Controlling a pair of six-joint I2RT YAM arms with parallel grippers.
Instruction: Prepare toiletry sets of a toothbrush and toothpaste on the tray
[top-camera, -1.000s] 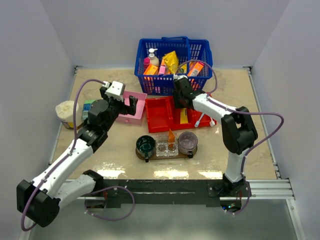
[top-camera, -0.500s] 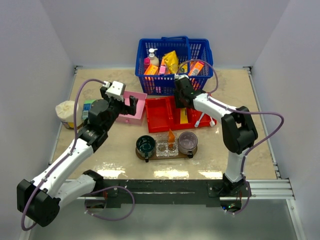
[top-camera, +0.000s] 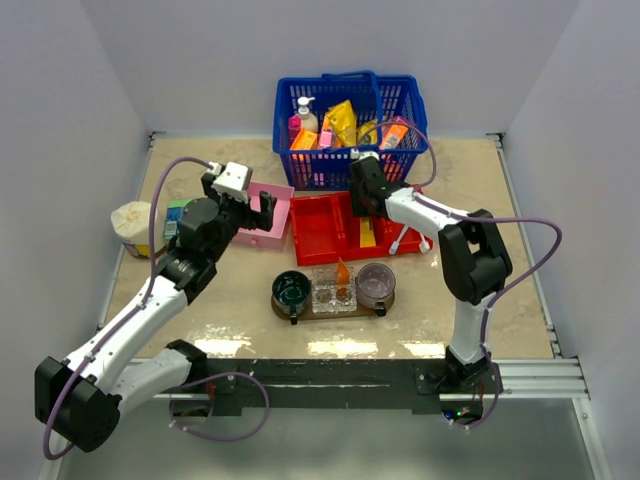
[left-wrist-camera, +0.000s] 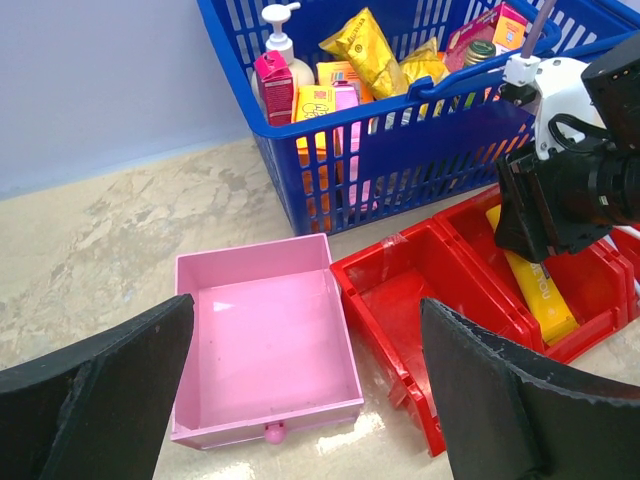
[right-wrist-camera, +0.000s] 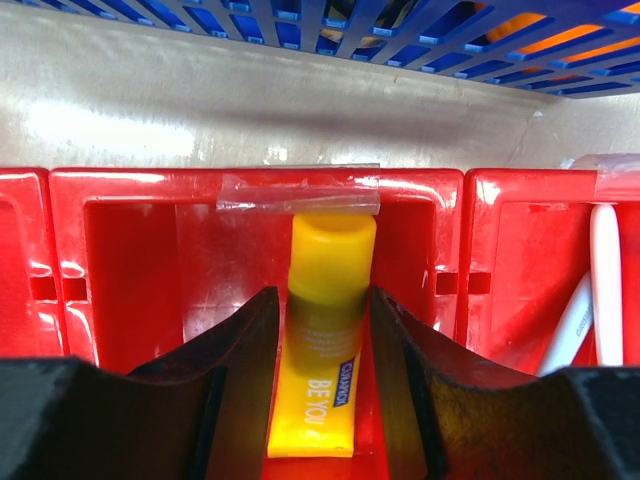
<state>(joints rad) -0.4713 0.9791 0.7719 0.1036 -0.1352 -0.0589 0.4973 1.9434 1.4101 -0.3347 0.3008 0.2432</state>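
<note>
Within red bin (right-wrist-camera: 150, 185), middle compartment, toothpaste (right-wrist-camera: 325, 330) between barely parted fingers (right-wrist-camera: 240, 350) of right claw (right-wrist-camera: 325, 300), grip uncertain, left claw (left-wrist-camera: 305, 305) agape, empty

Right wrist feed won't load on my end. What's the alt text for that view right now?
The right gripper straddles a yellow toothpaste tube lying in the middle compartment of a red bin, its black fingers on either side; contact is unclear. White toothbrushes lie in the next compartment at frame right, with a blue basket beyond.
</note>
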